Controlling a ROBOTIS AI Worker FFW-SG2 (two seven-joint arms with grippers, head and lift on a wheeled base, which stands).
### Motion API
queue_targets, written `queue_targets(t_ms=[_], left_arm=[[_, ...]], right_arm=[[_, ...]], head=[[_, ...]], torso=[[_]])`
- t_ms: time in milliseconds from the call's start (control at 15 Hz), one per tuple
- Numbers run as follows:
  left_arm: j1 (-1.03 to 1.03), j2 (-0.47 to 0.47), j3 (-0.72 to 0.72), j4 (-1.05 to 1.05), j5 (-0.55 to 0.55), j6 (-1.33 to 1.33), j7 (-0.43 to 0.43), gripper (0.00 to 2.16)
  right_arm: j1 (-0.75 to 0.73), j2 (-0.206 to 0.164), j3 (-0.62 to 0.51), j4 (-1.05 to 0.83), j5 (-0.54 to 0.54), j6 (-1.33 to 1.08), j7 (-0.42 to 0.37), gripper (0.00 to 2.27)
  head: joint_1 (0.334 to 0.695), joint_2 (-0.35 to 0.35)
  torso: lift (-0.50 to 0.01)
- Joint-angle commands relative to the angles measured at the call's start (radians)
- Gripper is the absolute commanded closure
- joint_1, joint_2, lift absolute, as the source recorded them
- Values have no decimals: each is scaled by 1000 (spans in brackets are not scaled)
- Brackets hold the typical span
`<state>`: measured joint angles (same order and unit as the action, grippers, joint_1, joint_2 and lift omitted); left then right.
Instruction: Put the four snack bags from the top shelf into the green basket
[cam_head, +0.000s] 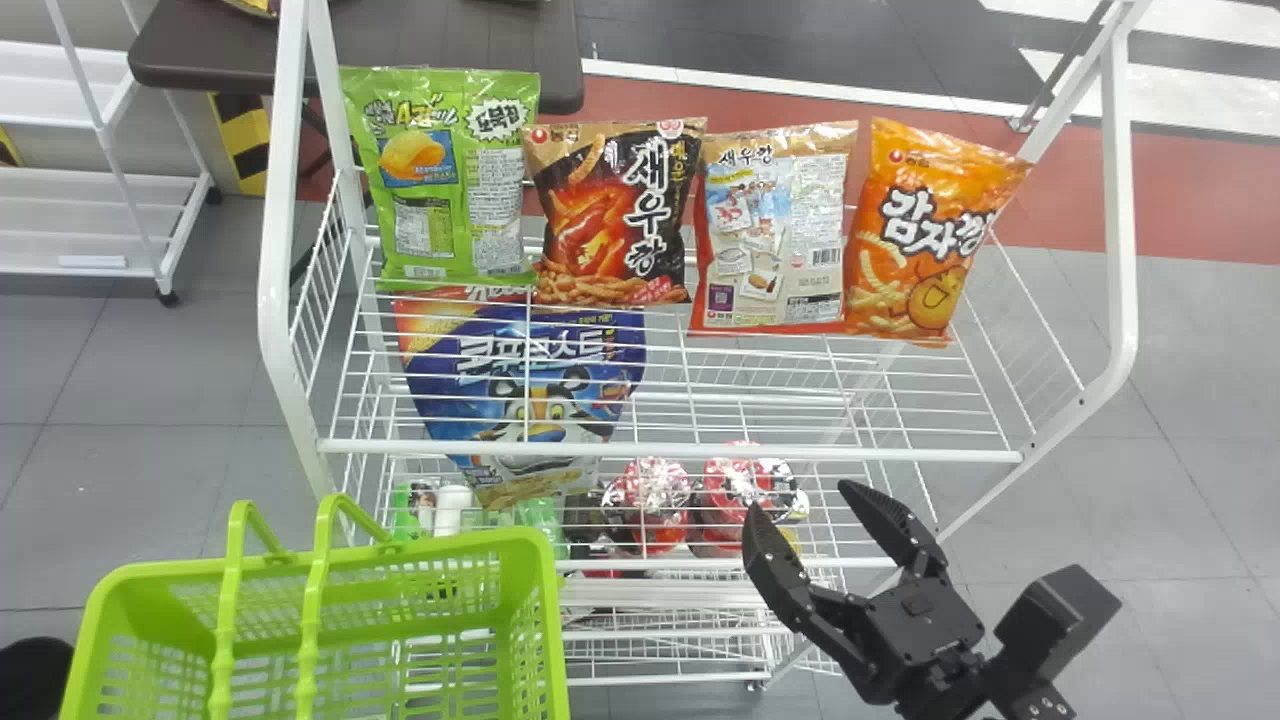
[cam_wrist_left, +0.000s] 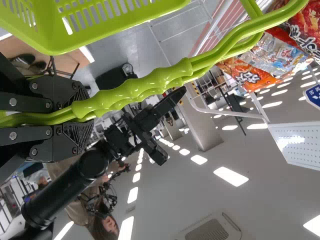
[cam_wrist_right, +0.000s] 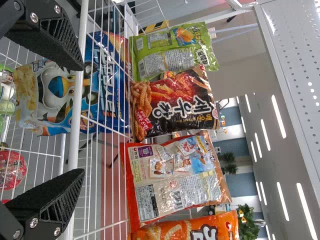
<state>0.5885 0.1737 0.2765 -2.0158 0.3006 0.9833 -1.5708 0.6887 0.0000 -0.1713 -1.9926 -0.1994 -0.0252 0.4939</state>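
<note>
Before the front left corner of the white rack (cam_head: 270, 300), a green basket (cam_head: 555, 620) has its handles (cam_wrist_left: 130, 95) clasped between the left gripper's (cam_wrist_left: 82, 115) closed fingers. Beneath the top shelf (cam_head: 1022, 455): one blue tiger bag (cam_head: 530, 420), two red packs (cam_head: 650, 510). Four snack bags line the shelf's back edge: green bag (cam_head: 450, 185), black bag (cam_head: 612, 215), beige-and-red bag (cam_head: 775, 230), orange bag (cam_head: 925, 235). The front rail (cam_head: 700, 453) stands between them and the right gripper (cam_head: 803, 500), wide open, empty.

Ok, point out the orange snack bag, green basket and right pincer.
Orange snack bag (cam_head: 922, 235): head view, printed front.
Green basket (cam_head: 470, 547): head view, far rim.
Right pincer (cam_head: 803, 500): head view, between its fingertips.
</note>
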Motion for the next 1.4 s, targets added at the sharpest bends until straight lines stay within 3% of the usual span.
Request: queue_targets(t_ms=[0, 867, 1133, 1333], left_arm=[[-1, 3, 0, 3, 0, 1, -10, 2145], [-7, 4, -3, 9, 2, 1, -10, 2145], [-3, 10, -5, 5, 3, 4, -10, 2145], [1, 21, -5, 3, 15, 4, -10, 2145]], right_arm=[[0, 1, 3, 0, 0, 0, 0, 83], [-34, 1, 52, -3, 5, 9, -12, 83], [-166, 1, 165, -25, 60, 129, -121, 83], [-318, 1, 243, 28, 63, 206, -182, 83]], head=[[695, -182], [695, -161], [695, -106], [695, -26]], torso=[[0], [0], [0], [0]])
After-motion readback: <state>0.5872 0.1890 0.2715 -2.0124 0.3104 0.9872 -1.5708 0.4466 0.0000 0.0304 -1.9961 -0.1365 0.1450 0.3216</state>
